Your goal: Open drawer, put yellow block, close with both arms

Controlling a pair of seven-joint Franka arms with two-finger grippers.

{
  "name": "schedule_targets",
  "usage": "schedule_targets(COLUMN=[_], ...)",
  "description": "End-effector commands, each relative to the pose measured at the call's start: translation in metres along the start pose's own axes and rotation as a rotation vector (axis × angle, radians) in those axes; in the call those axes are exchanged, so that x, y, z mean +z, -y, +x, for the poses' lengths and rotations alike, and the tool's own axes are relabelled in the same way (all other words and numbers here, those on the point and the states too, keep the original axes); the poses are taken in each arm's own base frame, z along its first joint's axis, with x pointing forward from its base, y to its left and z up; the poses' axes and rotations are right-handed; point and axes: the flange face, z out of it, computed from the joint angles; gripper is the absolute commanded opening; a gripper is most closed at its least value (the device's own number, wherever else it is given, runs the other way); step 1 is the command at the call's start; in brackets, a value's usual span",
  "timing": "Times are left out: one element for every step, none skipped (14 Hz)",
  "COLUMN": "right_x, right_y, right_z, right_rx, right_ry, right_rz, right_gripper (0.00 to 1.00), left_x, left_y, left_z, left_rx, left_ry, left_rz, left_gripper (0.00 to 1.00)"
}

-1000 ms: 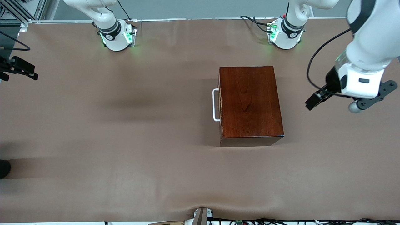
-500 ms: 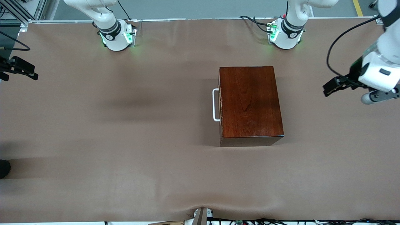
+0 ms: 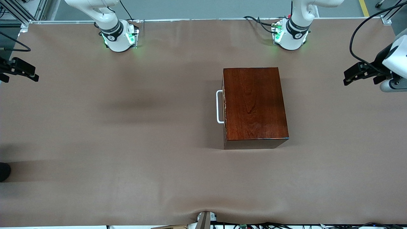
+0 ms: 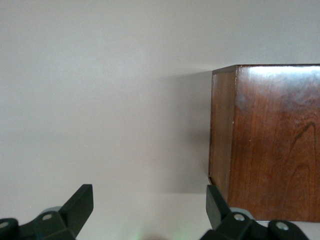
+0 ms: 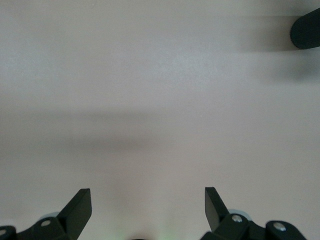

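**Both jaws spread and empty, drawer shut in its box**

The left gripper (image 4: 149,210) has its jaws spread wide with nothing between them; its two black fingers (image 4: 80,205) frame bare worktop, with a corner of the wooden box just beside one of them in the left wrist view. In the front view this left gripper (image 3: 351,76) hangs over the left arm's end of the brown worktop (image 3: 127,127), well apart from the box.

The right gripper (image 5: 148,209) also has its jaws spread, empty, over plain worktop. In the front view the right gripper (image 3: 19,68) sits at the right arm's end of the worktop, well apart from the box.

The glossy mahogany-coloured wooden box (image 3: 254,103) rests on the worktop, closer to the left arm's base than to the right arm's. Its long axis runs from the robots' bases toward the front camera. The dark reddish-brown drawer (image 3: 224,108) is pushed in flush, its front facing the right arm's end of the worktop. Its white U-shaped bar handle (image 3: 218,107) sticks out from that face, its bar lying parallel to the box's long axis.

The yellow block shows in none of the views.
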Motion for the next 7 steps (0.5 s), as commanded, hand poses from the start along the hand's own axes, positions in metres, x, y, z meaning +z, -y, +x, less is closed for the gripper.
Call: schedule_targets(right_x=[-0.004, -0.005, -0.005, -0.005, -0.005, -0.005, -0.004], right_y=[-0.001, -0.002, -0.001, -0.002, -0.003, -0.003, -0.003], right_z=[-0.005, -0.006, -0.006, -0.006, -0.006, -0.006, -0.006], right_rx=[0.006, 0.007, 0.006, 0.007, 0.009, 0.009, 0.009], right_ry=[-0.003, -0.004, -0.005, -0.005, -0.004, -0.004, -0.003], right_rz=[-0.007, -0.007, -0.007, -0.005, -0.007, -0.007, -0.007], right_gripper=[1.0, 1.0, 1.0, 1.0, 1.0, 1.0, 1.0], left_x=[-0.005, -0.005, -0.007, -0.006, -0.007, -0.01, -0.011], left_y=[-0.014, -0.017, -0.019, -0.016, -0.017, -0.016, -0.014], left_z=[-0.015, -0.017, -0.023, -0.027, -0.03, -0.031, -0.032], left_rx=[0.046, 0.052, 0.056, 0.051, 0.053, 0.05, 0.046], left_ry=[0.002, 0.003, 0.001, 0.0, -0.002, -0.006, -0.008], left_rz=[-0.01, -0.004, -0.002, 0.001, 0.002, 0.003, 0.003], left_gripper=[1.0, 1.0, 1.0, 1.0, 1.0, 1.0, 1.0])
